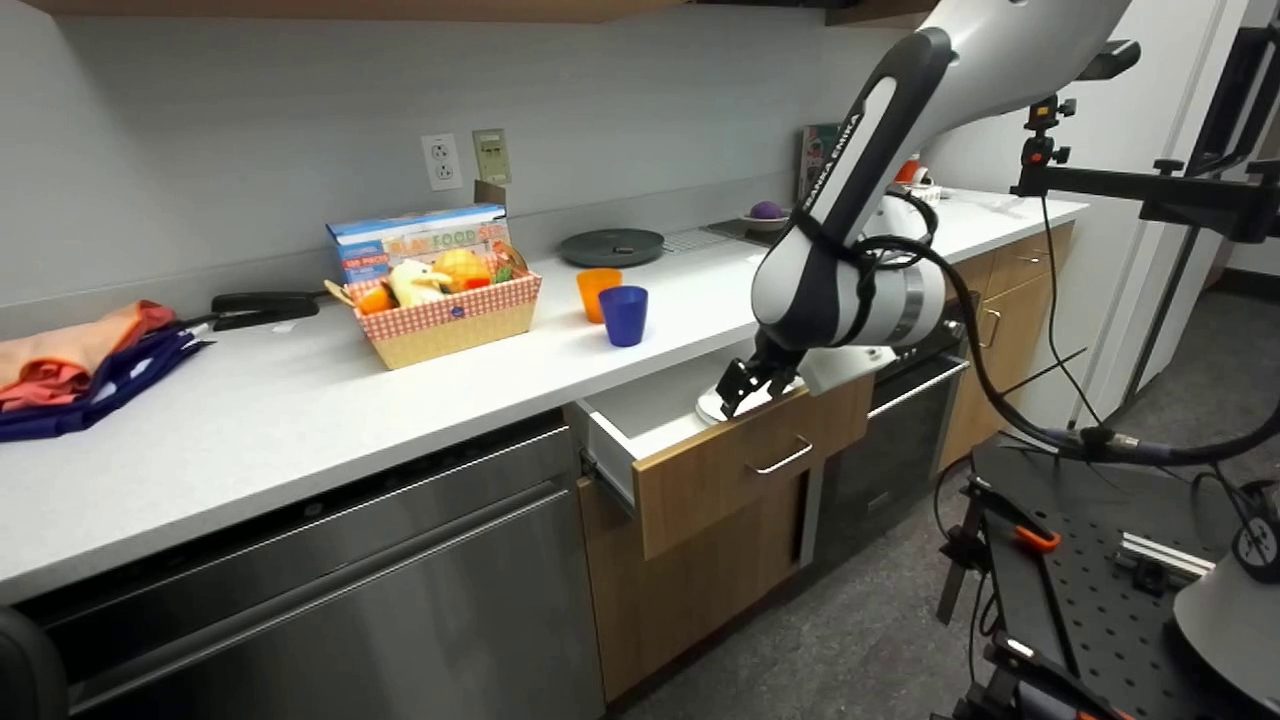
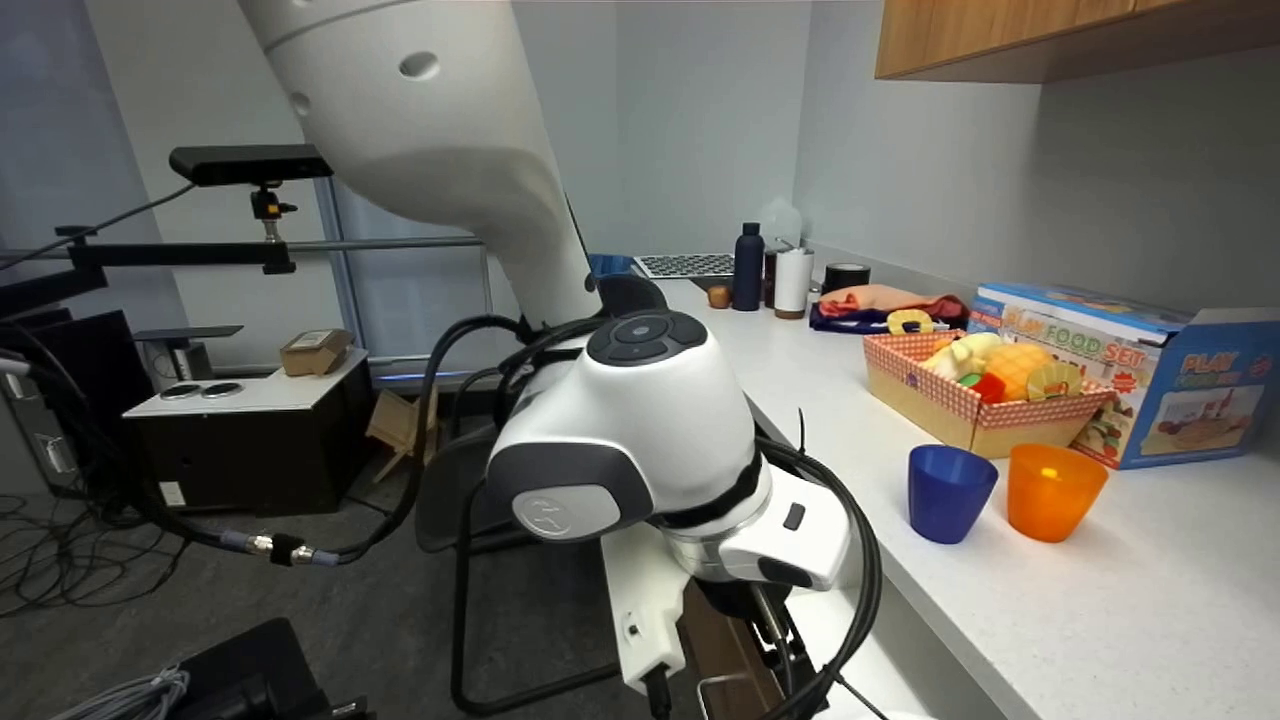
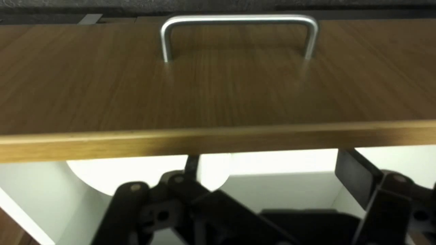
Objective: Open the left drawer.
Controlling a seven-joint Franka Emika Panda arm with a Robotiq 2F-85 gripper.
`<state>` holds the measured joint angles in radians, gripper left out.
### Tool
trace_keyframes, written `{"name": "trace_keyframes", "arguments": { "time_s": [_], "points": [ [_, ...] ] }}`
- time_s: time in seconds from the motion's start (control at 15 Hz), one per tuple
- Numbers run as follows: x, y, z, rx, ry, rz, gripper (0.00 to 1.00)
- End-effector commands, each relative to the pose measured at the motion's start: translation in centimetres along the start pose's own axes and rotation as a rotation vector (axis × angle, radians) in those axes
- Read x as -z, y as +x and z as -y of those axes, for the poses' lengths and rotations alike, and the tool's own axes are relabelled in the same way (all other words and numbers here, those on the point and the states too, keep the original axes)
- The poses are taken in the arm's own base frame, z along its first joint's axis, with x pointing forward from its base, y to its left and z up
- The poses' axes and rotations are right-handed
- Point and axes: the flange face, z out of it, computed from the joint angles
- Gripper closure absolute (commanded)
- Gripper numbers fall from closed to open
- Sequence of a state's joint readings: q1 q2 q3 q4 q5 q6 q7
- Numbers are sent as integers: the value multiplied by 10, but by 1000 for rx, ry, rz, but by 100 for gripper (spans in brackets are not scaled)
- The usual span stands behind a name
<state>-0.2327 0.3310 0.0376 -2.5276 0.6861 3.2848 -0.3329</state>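
Observation:
The left drawer (image 1: 720, 480) stands pulled out, with a brown wood front, white interior and a silver bar handle (image 1: 785, 458). Its front fills the upper part of the wrist view (image 3: 221, 92), with the handle (image 3: 238, 19) near the top. A white round dish (image 1: 710, 406) lies inside; it also shows in the wrist view (image 3: 136, 172). My gripper (image 3: 269, 156) is open with nothing between its fingers. The fingers are at the inner side of the front panel, their tips at its top edge in the wrist view. In an exterior view my gripper (image 1: 750, 390) reaches down into the drawer.
The white counter (image 1: 430, 410) overhangs the drawer. A blue cup (image 1: 624, 316), an orange cup (image 1: 594, 290) and a basket of play food (image 1: 455, 325) stand on it. A stainless appliance (image 1: 350, 600) is beside the drawer, an oven (image 1: 890, 460) on its other side.

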Motion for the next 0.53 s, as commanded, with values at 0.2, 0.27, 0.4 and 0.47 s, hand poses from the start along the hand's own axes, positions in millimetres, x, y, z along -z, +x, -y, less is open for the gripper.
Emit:
{"name": "trace_keyframes", "arguments": {
  "time_s": [0.2,0.27,0.4,0.47],
  "points": [
    [-64,7,-50,-42,-100,62,0],
    [-65,-1,-57,-46,-124,81,0],
    [-65,-8,-71,-37,-170,113,0],
    [-64,-13,-76,-32,-188,136,0]
  ]
}}
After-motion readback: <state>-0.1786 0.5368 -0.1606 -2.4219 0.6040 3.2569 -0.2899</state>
